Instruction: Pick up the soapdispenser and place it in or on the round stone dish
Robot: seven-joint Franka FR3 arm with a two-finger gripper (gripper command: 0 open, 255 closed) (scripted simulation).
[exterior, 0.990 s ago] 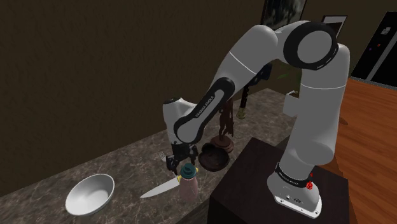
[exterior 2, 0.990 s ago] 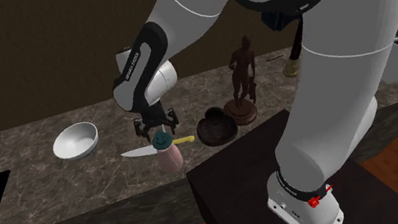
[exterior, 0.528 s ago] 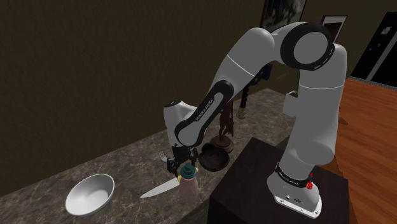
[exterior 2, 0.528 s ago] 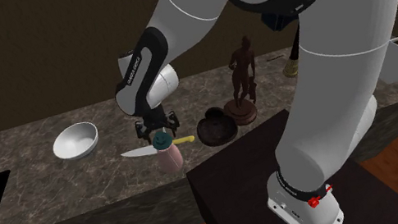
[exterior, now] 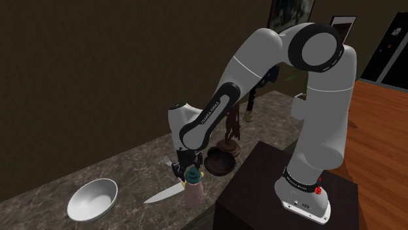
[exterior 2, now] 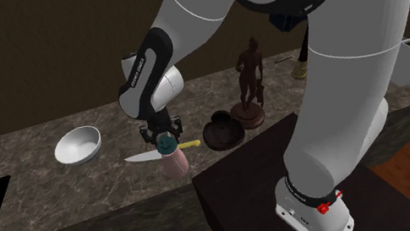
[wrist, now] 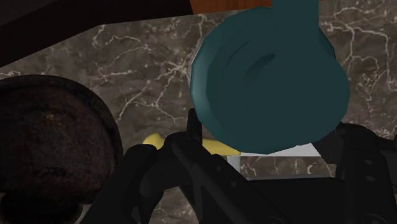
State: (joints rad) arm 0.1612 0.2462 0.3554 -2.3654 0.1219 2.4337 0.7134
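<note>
Near the counter's front edge, close to a corner of the stand (exterior 2: 235, 200), stands the soap dispenser (exterior 2: 175, 160). It is a pink bottle with a round teal pump top (wrist: 270, 83). I have the gripper (exterior 2: 162, 135) right over it. Its two black fingers (wrist: 184, 178) are spread wide, one on each side of the teal top. I think they are not squeezing yet, so the gripper holds nothing. The bottle looks small and light, and hard and smooth, so it may slip. It is also tall and thin, so a bump could tip it over. The pump top may push down or wobble, so I think the neck just under it, or the pink body, is the best place to grab. The round dish (exterior 2: 223, 131) sits just beside the bottle, farther along the counter. It is dark brown, rough and shallow, with a raised rim. On the wall side of the bottle lies a knife (exterior 2: 143, 157) with a shiny blade and a yellow handle (wrist: 156, 140). A smooth white bowl (exterior: 93, 199) sits well apart, toward the counter's other end. A dark figurine (exterior 2: 250, 77) stands just past the dish. The counter (exterior 2: 55, 204) is dark stone with thin white veins.
</note>
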